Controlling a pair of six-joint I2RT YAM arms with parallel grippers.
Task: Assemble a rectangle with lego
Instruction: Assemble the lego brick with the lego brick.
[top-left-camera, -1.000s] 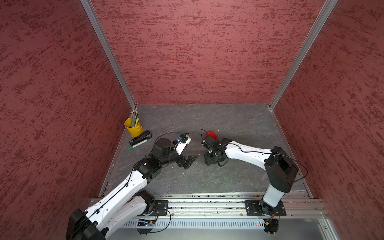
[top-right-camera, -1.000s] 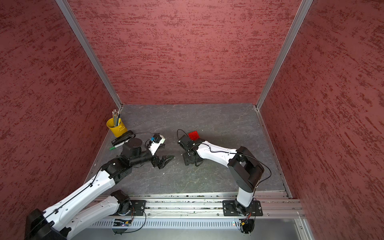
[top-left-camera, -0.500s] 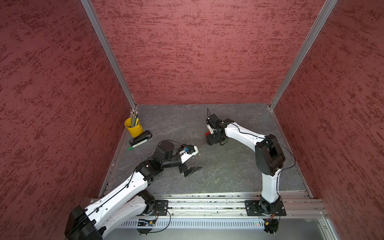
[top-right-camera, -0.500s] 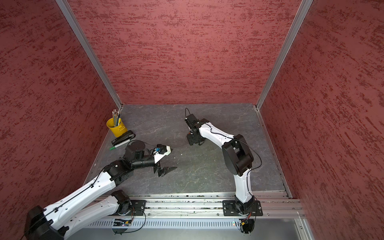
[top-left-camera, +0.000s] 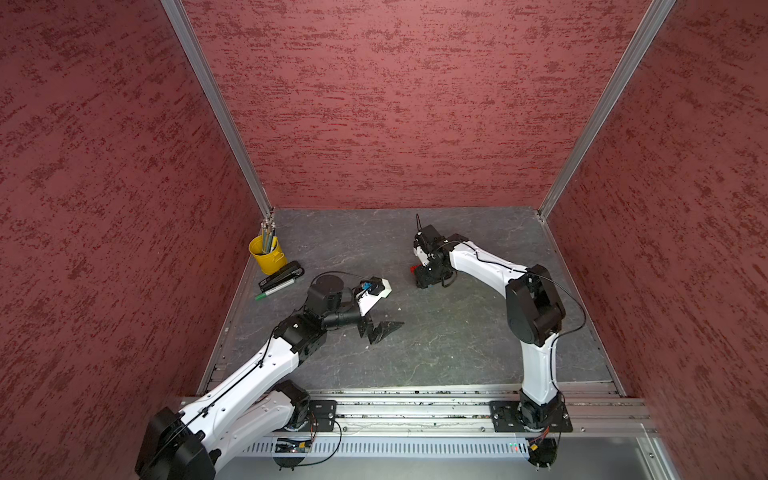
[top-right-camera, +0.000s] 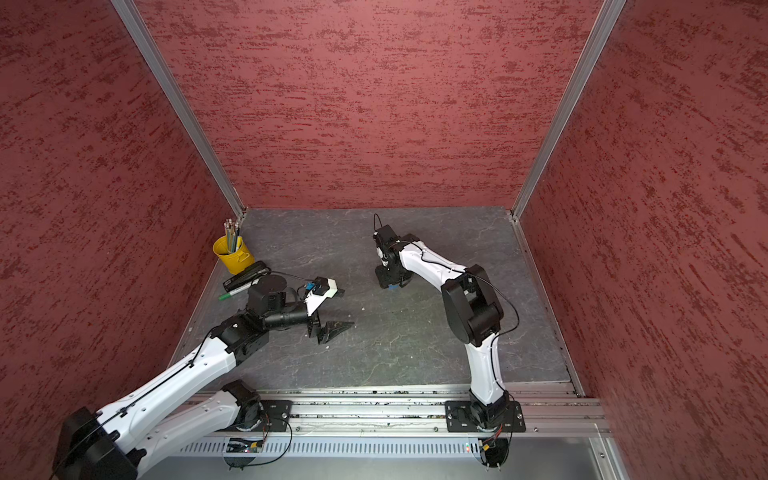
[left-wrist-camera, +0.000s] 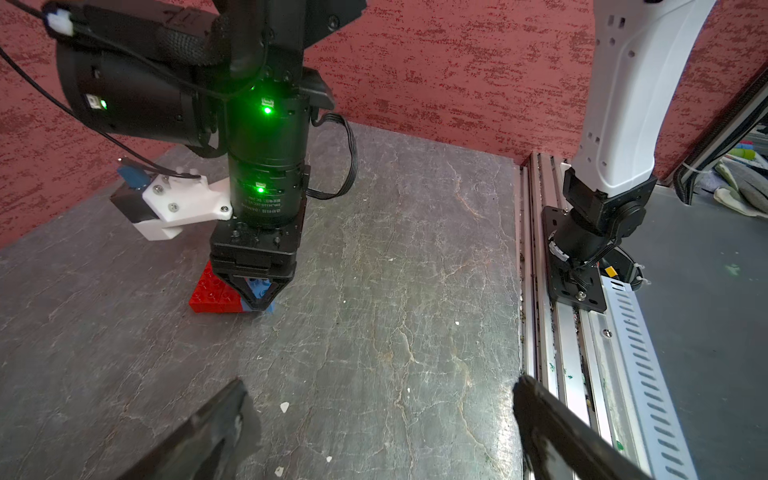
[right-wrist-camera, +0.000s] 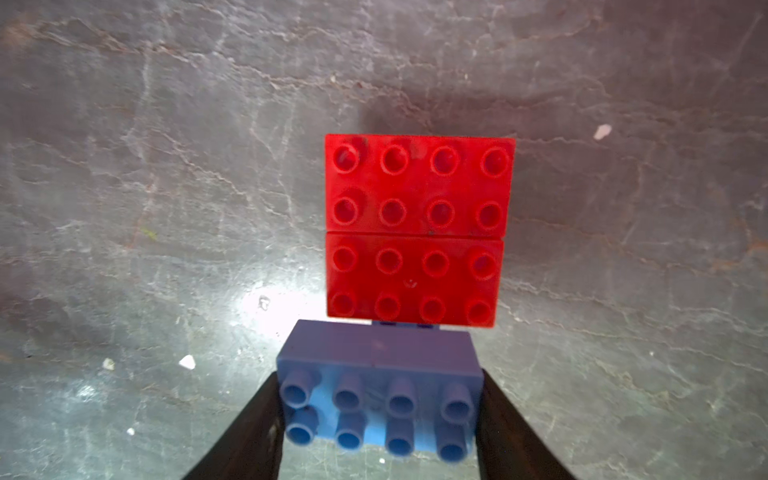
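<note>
At the far left of the tabletop (top-left-camera: 457, 332) stands a yellow cup (top-left-camera: 268, 257) with pencils in it. Just beside it lie a flat black thing (top-left-camera: 281, 276), too small to make out, and a green pen (top-left-camera: 272, 293).

Next comes the left tool (top-left-camera: 384, 328). It is wide open and holds nothing. In the left wrist view its two fingers (left-wrist-camera: 208, 432) are cut off at the edge.

More to the right, near the middle of the tabletop, sit the lego bricks. In both top views the right tool (top-left-camera: 428, 281) covers them almost fully. Only a bit of the red bricks (top-left-camera: 412, 269) shows in a top view, and a bit of the blue brick (top-right-camera: 392, 286) in a top view.

The right wrist view shows them well. Two red bricks (right-wrist-camera: 415, 228) lie side by side, touching, bumps up. The blue brick (right-wrist-camera: 380, 365) is at their edge. The right tool is closed partway on the blue brick, one finger (right-wrist-camera: 249, 436) at each short end.

A thin dark blue strip (right-wrist-camera: 401, 323) peeks out between red and blue. I cannot tell what it is, or whether the blue brick is joined to the red ones.
</note>
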